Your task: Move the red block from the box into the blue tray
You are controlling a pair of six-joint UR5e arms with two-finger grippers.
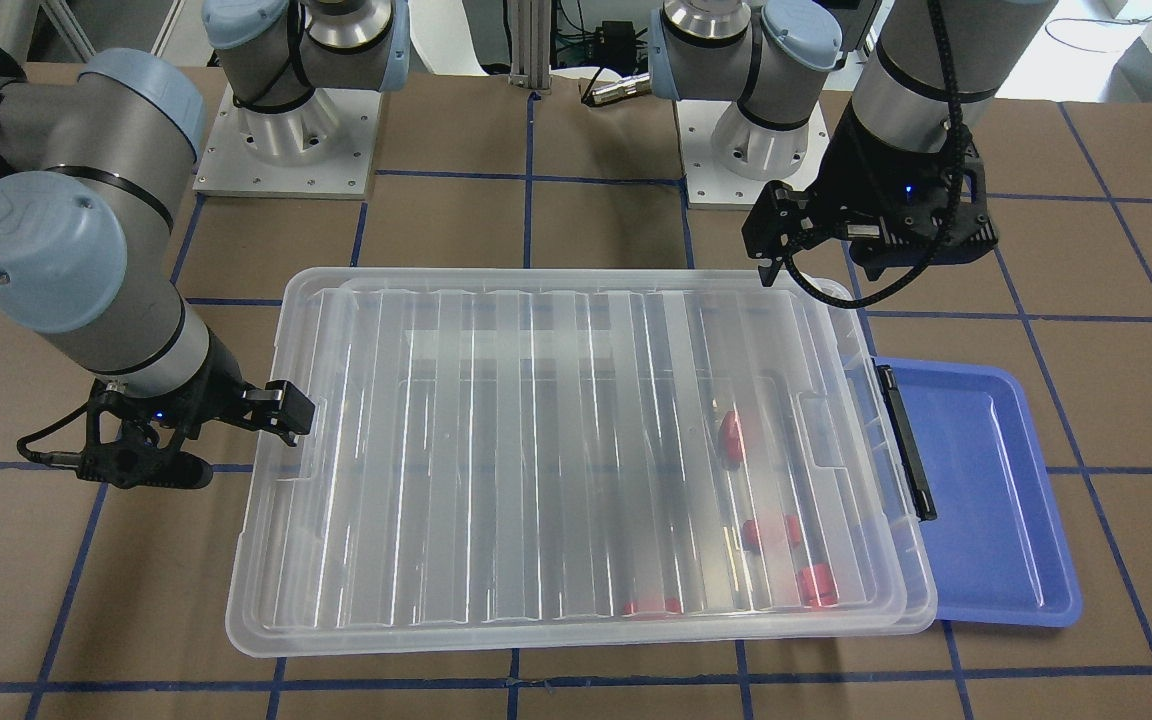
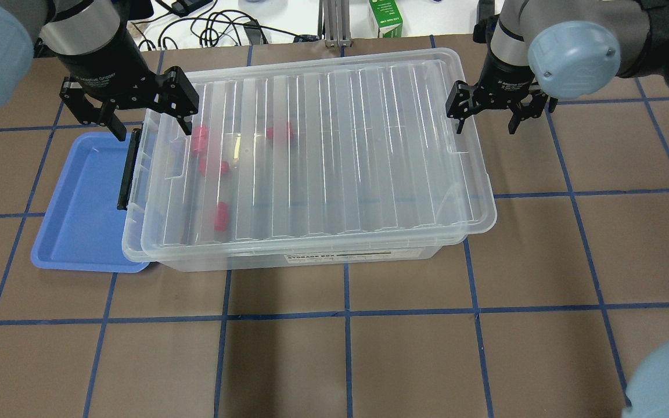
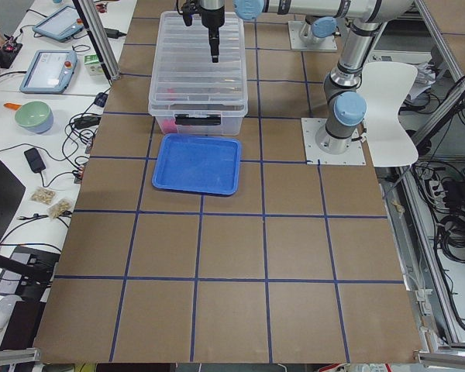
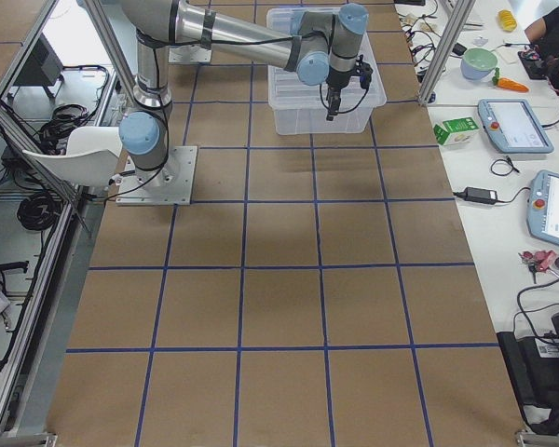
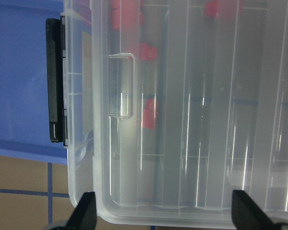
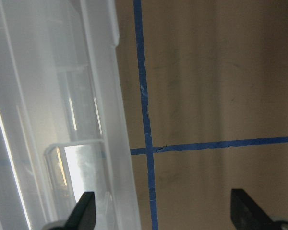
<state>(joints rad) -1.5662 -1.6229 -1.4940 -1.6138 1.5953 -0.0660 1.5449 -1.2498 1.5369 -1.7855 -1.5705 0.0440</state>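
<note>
Clear ribbed plastic lid (image 1: 536,450) covers the large box (image 1: 871,430) front-on, small red stubbed blocks (image 1: 731,438) inside by its black latch (image 1: 906,445), beside the shallow blue tray (image 1: 986,480). Overhead, left gripper (image 2: 153,132) and right gripper (image 2: 485,129) gape wide, empty, at opposite lid ends; uneven lifting could tilt it.
</note>
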